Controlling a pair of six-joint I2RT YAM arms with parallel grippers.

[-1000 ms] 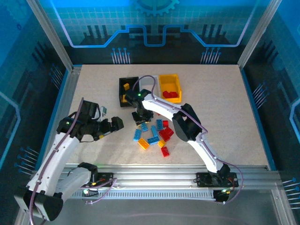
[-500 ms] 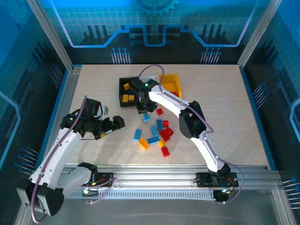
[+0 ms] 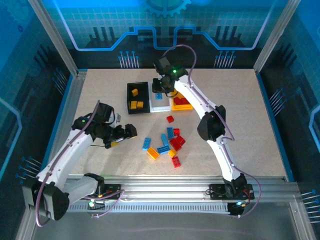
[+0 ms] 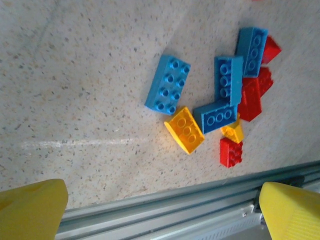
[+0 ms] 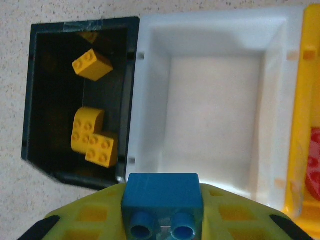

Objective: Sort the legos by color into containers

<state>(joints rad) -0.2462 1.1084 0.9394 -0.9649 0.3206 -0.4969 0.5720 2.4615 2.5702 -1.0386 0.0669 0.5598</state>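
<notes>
Red, blue and orange-yellow legos [image 3: 176, 142] lie on a speckled beige table [image 3: 240, 115]. Beyond stand a black bin [image 5: 50, 125], a white bin [image 5: 215, 100] and an orange-yellow bin [image 5: 300, 100]. The right hand [image 3: 160, 93], with yellow fingers [image 5: 90, 215], carries a blue brick [image 5: 162, 192].

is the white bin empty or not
Empty: the white bin has a bare floor; the blue brick is in the right claw.

Top external: high, behind arm bases, angled down over whole table [image 3: 240, 100].
Left wrist: close, looking down on loose legos [image 4: 220, 100] beside front rail [image 4: 175, 210] — same pile sits mid-table in top view.
Right wrist: close, straight down into black bin [image 5: 50, 75] and white bin [image 5: 215, 95] — both also in top view.
</notes>
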